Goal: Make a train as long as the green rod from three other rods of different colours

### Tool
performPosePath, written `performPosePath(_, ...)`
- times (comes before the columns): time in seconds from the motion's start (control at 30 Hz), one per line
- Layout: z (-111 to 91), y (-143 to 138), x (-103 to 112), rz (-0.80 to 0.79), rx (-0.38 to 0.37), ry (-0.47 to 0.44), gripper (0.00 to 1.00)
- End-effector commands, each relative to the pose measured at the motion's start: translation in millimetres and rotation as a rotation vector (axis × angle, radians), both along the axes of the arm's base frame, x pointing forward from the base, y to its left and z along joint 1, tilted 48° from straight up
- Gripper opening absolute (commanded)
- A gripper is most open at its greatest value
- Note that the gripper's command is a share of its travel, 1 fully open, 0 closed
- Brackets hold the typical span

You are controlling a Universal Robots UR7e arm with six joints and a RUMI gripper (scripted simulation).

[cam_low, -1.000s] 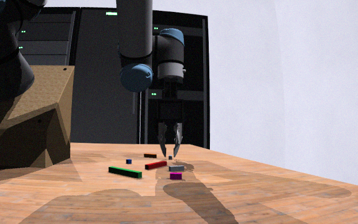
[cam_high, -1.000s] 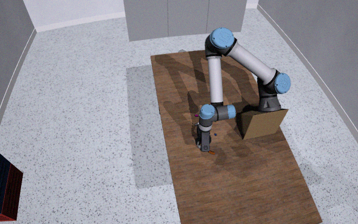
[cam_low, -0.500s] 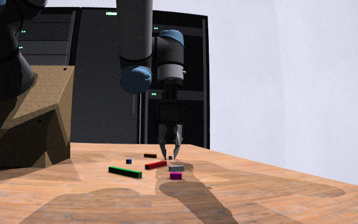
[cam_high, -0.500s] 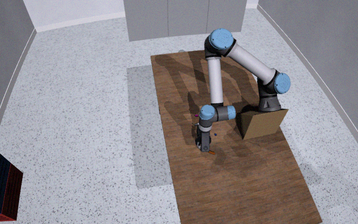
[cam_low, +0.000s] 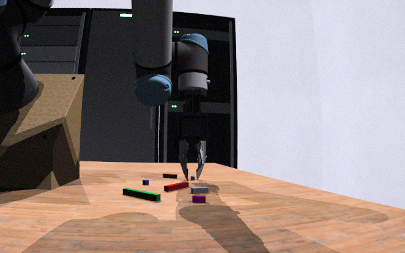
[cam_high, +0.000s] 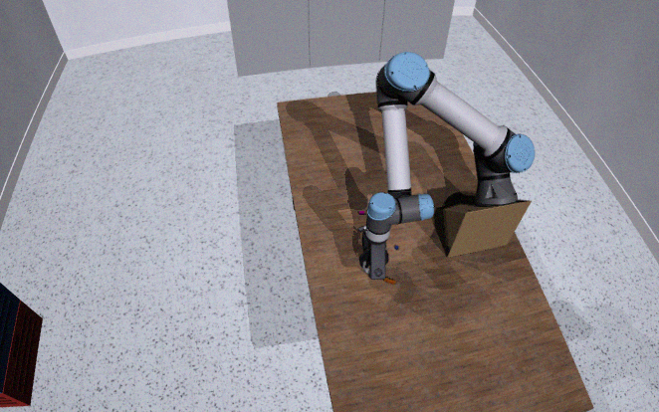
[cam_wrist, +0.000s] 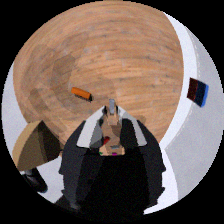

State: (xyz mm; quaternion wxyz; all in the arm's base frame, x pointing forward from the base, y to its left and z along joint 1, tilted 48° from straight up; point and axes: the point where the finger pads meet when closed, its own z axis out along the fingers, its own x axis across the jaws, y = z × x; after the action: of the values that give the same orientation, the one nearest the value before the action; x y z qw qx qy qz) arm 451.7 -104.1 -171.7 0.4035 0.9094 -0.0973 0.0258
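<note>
I count seven rods on the table (cam_high: pixel 448 348) (cam_low: pixel 137 232) (cam_wrist: pixel 135 50): one green (cam_low: pixel 141 194) (cam_wrist: pixel 101 153), one red (cam_low: pixel 176 186) (cam_wrist: pixel 106 140), one orange (cam_high: pixel 390 281) (cam_low: pixel 169 176) (cam_wrist: pixel 81 93), one blue (cam_high: pixel 396 247) (cam_low: pixel 145 182), one magenta (cam_high: pixel 361 212) (cam_low: pixel 199 198) (cam_wrist: pixel 114 154) and two grey. One grey rod (cam_low: pixel 199 190) (cam_wrist: pixel 115 147) lies just behind the magenta in the exterior view; the other grey (cam_low: pixel 193 178) (cam_wrist: pixel 112 105) shows at my gripper's (cam_high: pixel 372 266) (cam_low: pixel 192 179) (cam_wrist: pixel 112 108) tips. They stand a little apart, clamped on nothing. The green lies apart from the rest, and no three rods form a train.

The robot arm (cam_high: pixel 396 149) is seen bent over a wooden table (cam_high: pixel 448 358), its jaws pointed down and largely hidden from above. An orange rod (cam_high: pixel 390 281) is left just beside them, a blue rod (cam_high: pixel 396 247) nearby. A magenta rod (cam_high: pixel 361 212) is partly screened, it appears, by the wrist. The arm's base is carried by a tan block (cam_high: pixel 485 231).
</note>
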Motion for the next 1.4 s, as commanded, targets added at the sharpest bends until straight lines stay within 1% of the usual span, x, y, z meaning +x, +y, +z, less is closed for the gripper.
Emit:
performPosePath(0.0,0.4,-0.2,1.3,0.0,-0.001,-0.002,0.14)
performPosePath(0.33,0.4,-0.2,1.3,0.0,-0.001,-0.002,0.14)
performPosePath(0.37,0.4,-0.2,1.3,0.0,-0.001,-0.002,0.0)
performPosePath(1.37,0.4,-0.2,1.3,0.0,-0.001,-0.002,0.0)
